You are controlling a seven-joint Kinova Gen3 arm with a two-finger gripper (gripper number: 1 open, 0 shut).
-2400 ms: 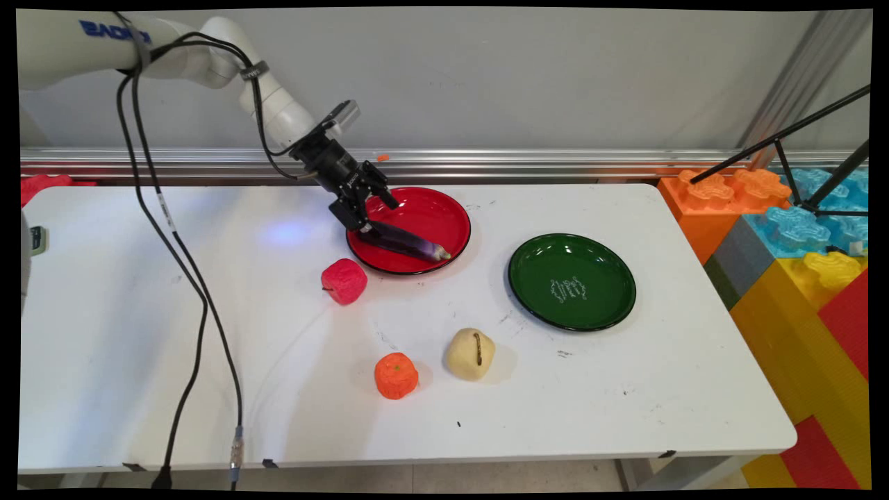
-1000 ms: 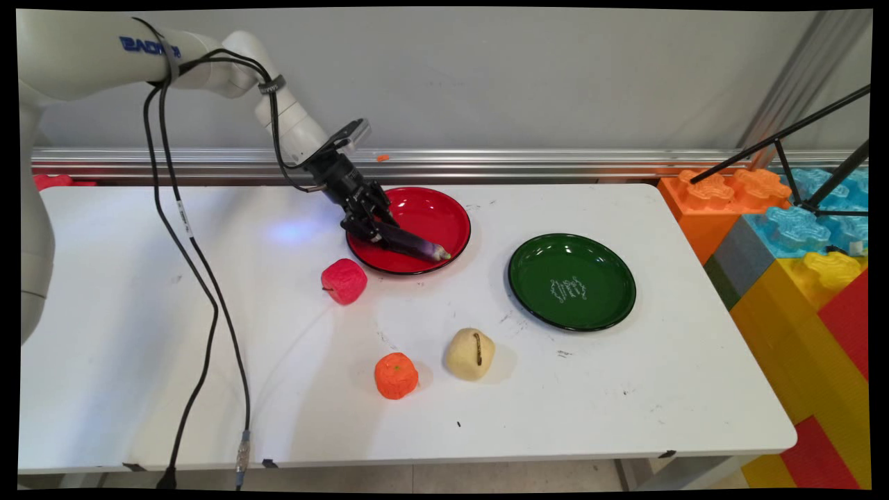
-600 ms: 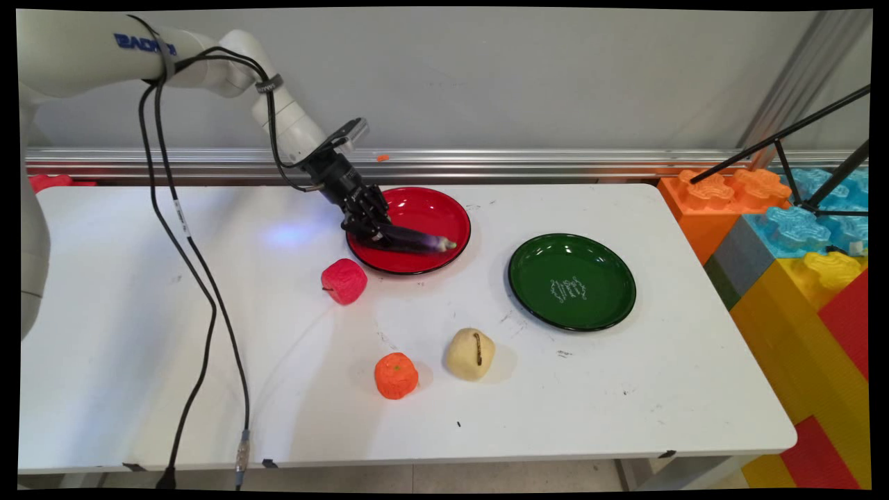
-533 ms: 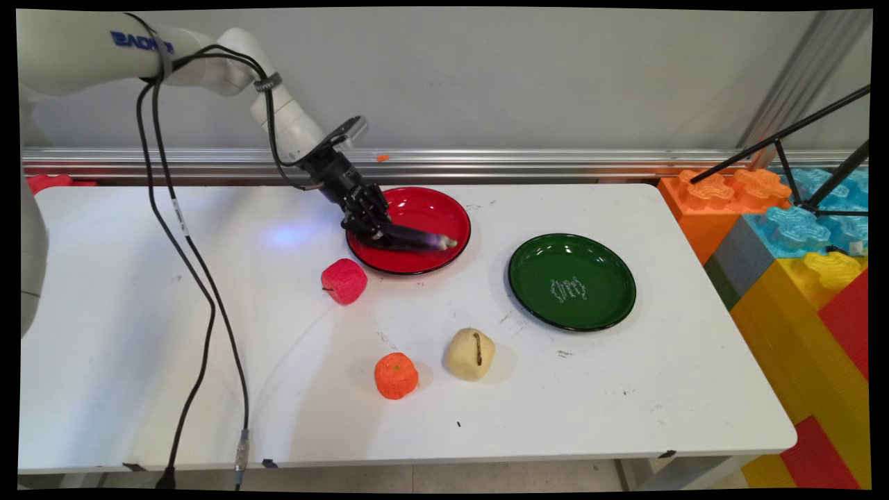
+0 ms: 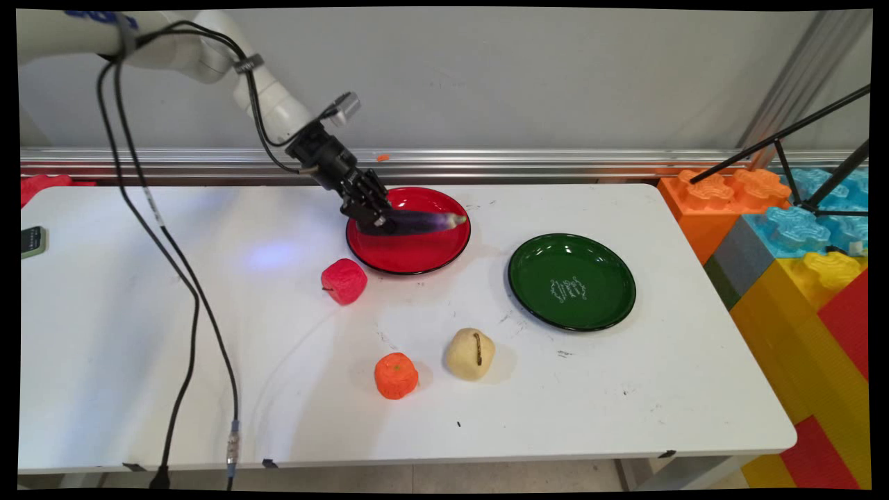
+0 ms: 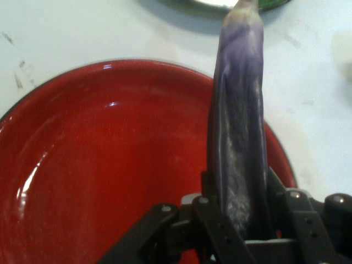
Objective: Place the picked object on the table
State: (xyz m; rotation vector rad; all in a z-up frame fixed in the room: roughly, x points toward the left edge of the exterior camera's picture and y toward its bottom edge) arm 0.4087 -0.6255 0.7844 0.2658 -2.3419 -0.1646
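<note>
My gripper point(image 5: 371, 217) is shut on the dark end of a long purple eggplant point(image 5: 420, 222), holding it just above the red plate point(image 5: 410, 253) at the table's back middle. The eggplant sticks out to the right, nearly level, its pale tip over the plate's right rim. In the hand view the eggplant point(image 6: 239, 126) rises from between the fingers point(image 6: 212, 212) across the red plate point(image 6: 99, 165), and my gripper point(image 6: 239, 220) clamps its lower end.
A green plate point(image 5: 571, 281) lies right of the red one. A red apple point(image 5: 344, 281), an orange fruit point(image 5: 396, 376) and a yellowish potato-like piece point(image 5: 470, 354) sit nearer the front. Big coloured blocks point(image 5: 799, 250) stand at the table's right end. Black cables point(image 5: 173, 278) hang at the left.
The gripper closed on the eggplant's end as it lay in the red plate and has raised it; the eggplant has swung from slanting down-right to nearly level above the plate.
</note>
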